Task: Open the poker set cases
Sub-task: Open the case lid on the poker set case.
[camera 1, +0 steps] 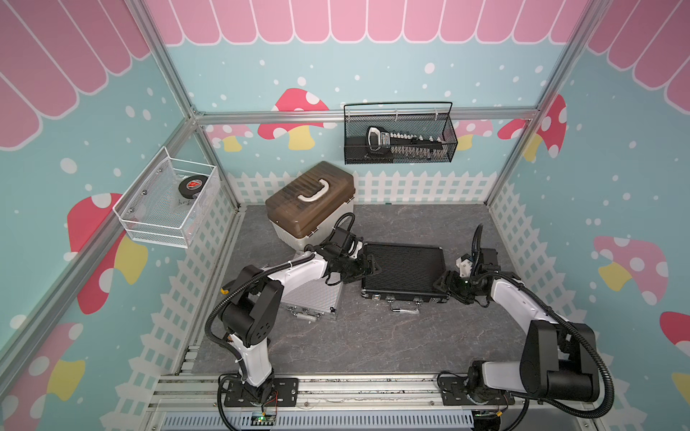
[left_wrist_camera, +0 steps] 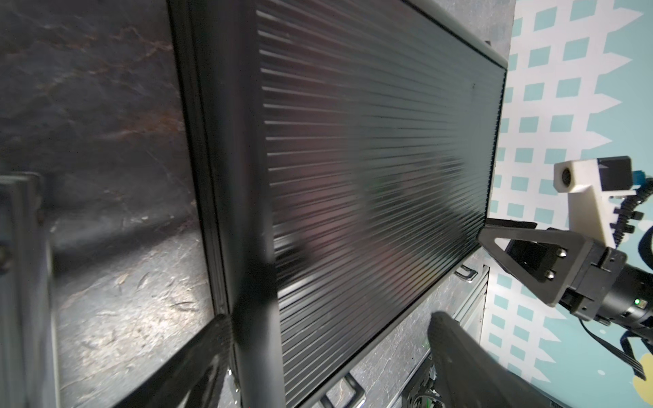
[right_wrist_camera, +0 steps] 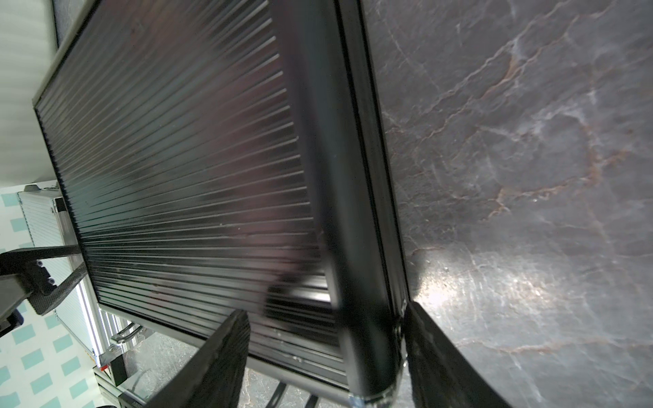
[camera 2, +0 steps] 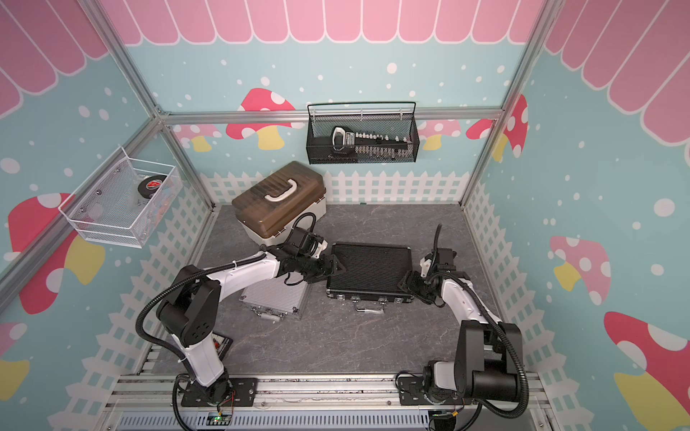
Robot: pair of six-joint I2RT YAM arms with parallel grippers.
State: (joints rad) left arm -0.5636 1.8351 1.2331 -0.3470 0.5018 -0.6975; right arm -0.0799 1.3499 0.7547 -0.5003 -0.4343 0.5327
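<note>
Black case (camera 1: 405, 270) lies flat near the middle of the bench (camera 1: 373, 336). Its lid is down, and its chrome latches and handle (camera 1: 405, 308) face your side. Silver case (camera 1: 313, 298) lies flat just to its left, also closed and partly covered by the left arm.

Your left end effector (camera 1: 369, 266) sits at the black case's left edge. Its jaws are wide apart and clamp nothing. In the left wrist view one finger (left_wrist_camera: 459, 353) is over the lid side and the other is beside the side wall.

Your right end effector (camera 1: 442, 283) sits at the case's right edge with its jaws apart, straddling that edge. In the right wrist view one finger (right_wrist_camera: 219, 353) is above the ribbed lid, and the other meets the foot of the side wall at the bench. You see no firm clamp.

Cream box (camera 1: 310, 205) stands behind the silver case.
</note>
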